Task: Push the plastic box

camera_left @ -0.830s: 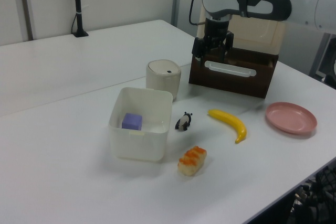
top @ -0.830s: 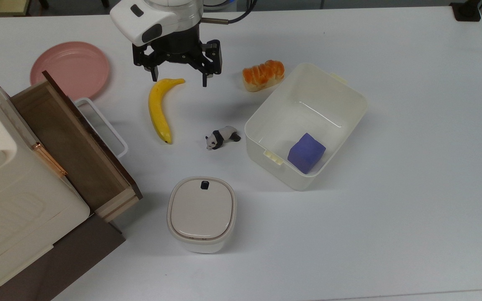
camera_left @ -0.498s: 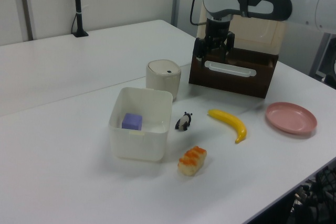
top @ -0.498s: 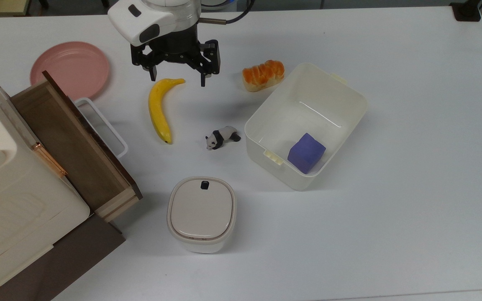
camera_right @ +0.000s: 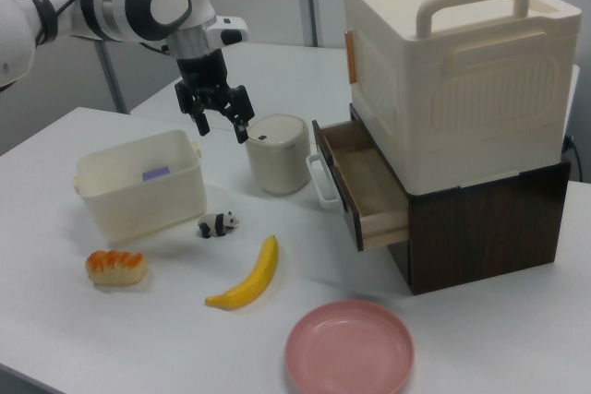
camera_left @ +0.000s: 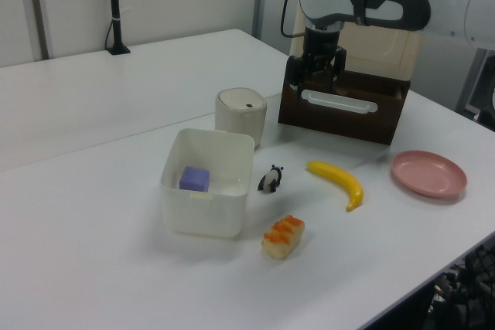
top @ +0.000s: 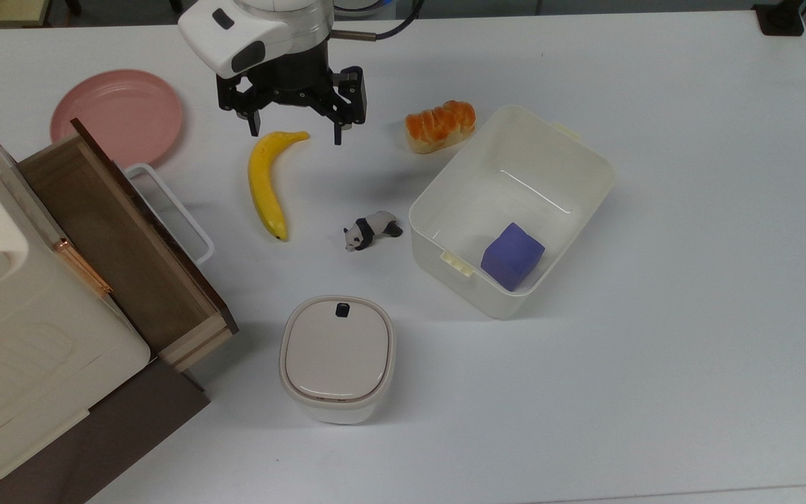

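Pincer (top: 293,133) hangs spread and empty above the banana's (top: 267,183) tip. On the worktop (top: 690,245), the box (top: 445,183) lies well apart at its four o'clock in the top view, long axis running one to seven, cube (top: 512,256) inside.

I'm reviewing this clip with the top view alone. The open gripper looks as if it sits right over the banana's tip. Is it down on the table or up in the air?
Observer: Up in the air. In the right view the gripper hangs well clear of the table and touches nothing; the banana lies apart from it.
Operator: And the purple block, does it stick out above the plastic box?
Observer: No. In the left view the purple block sits low inside the plastic box, its top below the rim.
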Motion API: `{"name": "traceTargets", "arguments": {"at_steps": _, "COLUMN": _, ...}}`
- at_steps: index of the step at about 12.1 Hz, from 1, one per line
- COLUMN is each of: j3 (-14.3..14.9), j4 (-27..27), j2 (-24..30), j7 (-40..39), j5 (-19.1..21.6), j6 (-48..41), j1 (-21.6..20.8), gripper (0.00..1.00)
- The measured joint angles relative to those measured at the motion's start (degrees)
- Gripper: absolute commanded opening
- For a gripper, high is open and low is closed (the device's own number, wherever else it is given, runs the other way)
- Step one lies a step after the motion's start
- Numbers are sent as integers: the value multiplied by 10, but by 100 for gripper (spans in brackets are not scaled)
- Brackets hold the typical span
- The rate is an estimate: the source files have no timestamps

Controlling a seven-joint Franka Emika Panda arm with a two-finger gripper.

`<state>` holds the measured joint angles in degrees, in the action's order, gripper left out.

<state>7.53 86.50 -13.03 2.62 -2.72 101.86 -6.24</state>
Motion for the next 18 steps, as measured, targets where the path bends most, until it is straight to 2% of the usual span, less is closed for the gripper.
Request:
{"name": "traceTargets", "arguments": {"at_steps": 6, "j3": -4, "j4": 2, "j2": -4, "j7": -15, "j5": 0, "j6": 0, "j1": 0, "gripper": 100}}
{"name": "traceTargets", "arguments": {"at_steps": 11, "j3": -5, "j4": 14, "j2": -5, "j7": -146, "j5": 0, "j6": -4, "j1": -1, "gripper": 100}}
{"name": "traceTargets", "arguments": {"at_steps": 15, "j3": -10, "j4": 25, "j2": -6, "j7": -304, "j5": 0, "j6": -20, "j1": -4, "gripper": 100}}
{"name": "traceTargets", "arguments": {"at_steps": 18, "j3": -14, "j4": 50, "j2": -7, "j7": -353, "j5": 0, "j6": -21, "j1": -33, "gripper": 100}}
